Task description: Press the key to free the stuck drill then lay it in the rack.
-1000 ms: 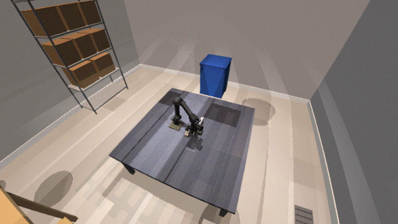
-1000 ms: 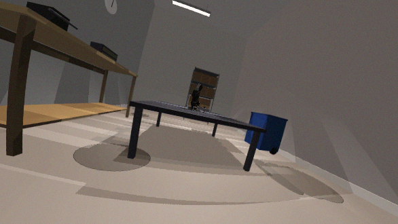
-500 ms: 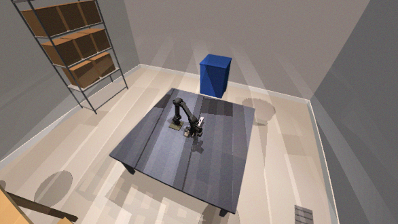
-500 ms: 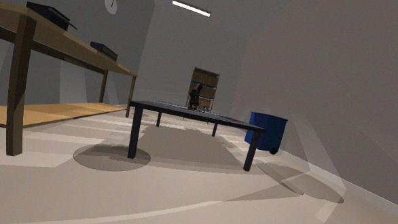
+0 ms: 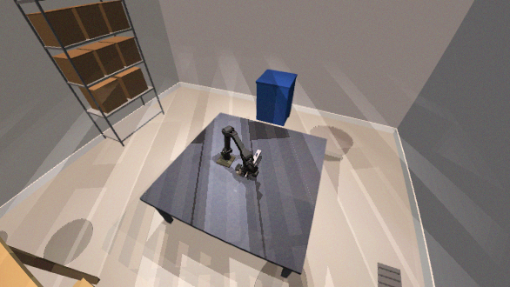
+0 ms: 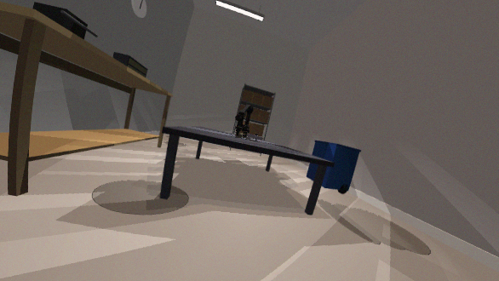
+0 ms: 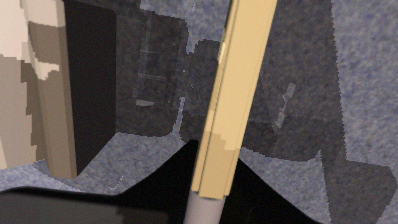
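Arching down over the table (image 5: 231, 200) (image 6: 255, 146), the arm (image 5: 238, 141) (image 6: 249, 115) has its gripper (image 5: 249, 170) (image 6: 242, 134) (image 7: 215, 157) clamped on the yellow drill (image 7: 239, 100).

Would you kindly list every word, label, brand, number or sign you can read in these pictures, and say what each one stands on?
No readable text, brand, number or sign on anything.
The clock-like disc on the wall: cut off, no numerals legible.
The white piece beside the arm: a dark mark, too small to read.
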Robot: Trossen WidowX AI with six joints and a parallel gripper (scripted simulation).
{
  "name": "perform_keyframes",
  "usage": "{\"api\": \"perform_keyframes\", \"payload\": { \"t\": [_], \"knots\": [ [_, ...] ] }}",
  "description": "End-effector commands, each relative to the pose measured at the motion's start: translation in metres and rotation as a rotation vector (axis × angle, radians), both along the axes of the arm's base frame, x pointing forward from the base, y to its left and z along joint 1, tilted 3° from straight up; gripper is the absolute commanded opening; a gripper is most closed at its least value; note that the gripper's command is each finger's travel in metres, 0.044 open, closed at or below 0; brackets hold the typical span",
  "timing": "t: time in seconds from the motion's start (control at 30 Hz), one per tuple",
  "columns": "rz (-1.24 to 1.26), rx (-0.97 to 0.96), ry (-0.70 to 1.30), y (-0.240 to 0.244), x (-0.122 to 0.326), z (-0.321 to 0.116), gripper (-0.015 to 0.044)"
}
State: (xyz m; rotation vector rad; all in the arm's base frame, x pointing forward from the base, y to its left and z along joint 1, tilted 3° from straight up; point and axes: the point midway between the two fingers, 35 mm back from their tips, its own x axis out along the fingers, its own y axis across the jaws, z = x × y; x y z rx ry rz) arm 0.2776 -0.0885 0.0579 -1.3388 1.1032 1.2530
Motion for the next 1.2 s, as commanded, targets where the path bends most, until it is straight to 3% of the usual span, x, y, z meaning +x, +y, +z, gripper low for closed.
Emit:
{"api": "perform_keyframes", "payload": {
  "t": [0.0,1.17],
  "knots": [
    [0.004,0.002,-0.008,-0.007,0.003,0.003,0.0],
    [0.004,0.002,-0.007,-0.014,-0.004,0.013,0.0]
  ]
}}
